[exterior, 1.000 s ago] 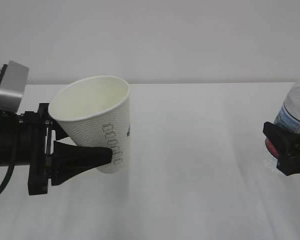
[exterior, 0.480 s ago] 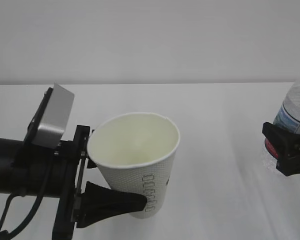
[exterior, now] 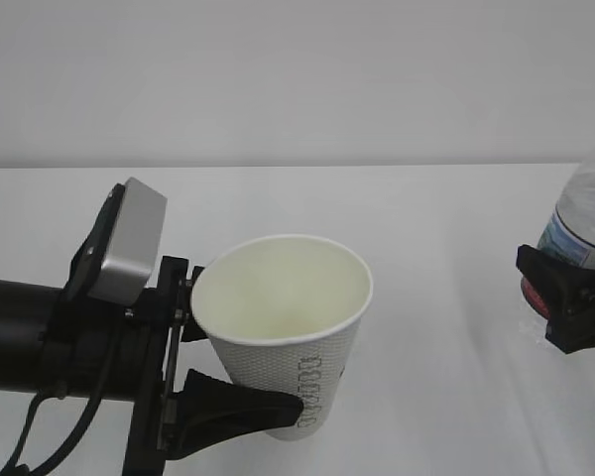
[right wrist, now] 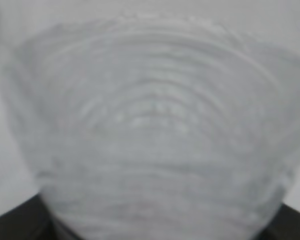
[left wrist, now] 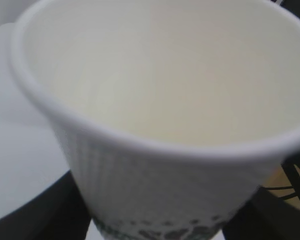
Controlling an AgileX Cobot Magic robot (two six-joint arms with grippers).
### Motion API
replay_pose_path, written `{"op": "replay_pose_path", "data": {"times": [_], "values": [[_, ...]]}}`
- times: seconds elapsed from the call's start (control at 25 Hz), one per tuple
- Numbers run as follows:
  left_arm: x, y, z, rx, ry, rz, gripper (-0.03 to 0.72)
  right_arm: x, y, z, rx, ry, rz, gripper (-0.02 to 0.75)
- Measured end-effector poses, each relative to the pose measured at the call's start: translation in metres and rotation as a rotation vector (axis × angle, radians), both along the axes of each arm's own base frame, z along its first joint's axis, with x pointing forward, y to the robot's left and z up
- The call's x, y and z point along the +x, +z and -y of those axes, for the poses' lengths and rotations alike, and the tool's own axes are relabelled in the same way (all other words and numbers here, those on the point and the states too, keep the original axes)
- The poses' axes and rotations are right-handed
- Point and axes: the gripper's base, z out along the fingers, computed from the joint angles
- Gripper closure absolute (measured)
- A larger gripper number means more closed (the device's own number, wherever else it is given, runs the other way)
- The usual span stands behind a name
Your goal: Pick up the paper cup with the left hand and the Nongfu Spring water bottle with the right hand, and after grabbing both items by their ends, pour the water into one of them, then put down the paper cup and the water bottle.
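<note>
Two things are held here, one per arm. The paper cup (exterior: pixel 286 332) sits clamped low on its body by the left hand (exterior: pixel 240 412). It's nearly upright with the mouth tipped a bit toward the camera, up off the desk (exterior: pixel 426 297) over its front left part. One black finger (exterior: pixel 243 409) wraps across the front of the cup near its base, the other is tucked behind it. The cup's inside looks plain cream, and I can't tell if there's any liquid in there. Dark grey vertical print runs down its dimpled side. The grey box module (exterior: pixel 129 243) sits on top of that arm, just left of the rim.

Way over at the right edge of the desk, the right hand (exterior: pixel 572 305) is pinching the Nongfu Spring water bottle (exterior: pixel 587 220) around the label. The bottle is cut off by the frame, so its top isn't visible. In the right wrist view it's just a blurry ribbed blob filling the shot.
</note>
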Motion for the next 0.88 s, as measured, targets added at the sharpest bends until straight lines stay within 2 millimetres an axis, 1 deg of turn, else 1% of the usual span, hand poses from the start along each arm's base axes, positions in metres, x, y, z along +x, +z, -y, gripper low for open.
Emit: {"op": "replay_pose_path", "data": {"times": [0.64,0.88], "values": [[0.0009,0.0006,0.0001,-0.007,0.012,-0.004,0.169,-0.0014,-0.0008,-0.0035,-0.016,0.045,-0.004,0.244],[0.0009,0.0006,0.0001,-0.007,0.012,-0.004,0.169,0.0040,0.0029,-0.0038,-0.012,0.047,0.012,0.244]]}}
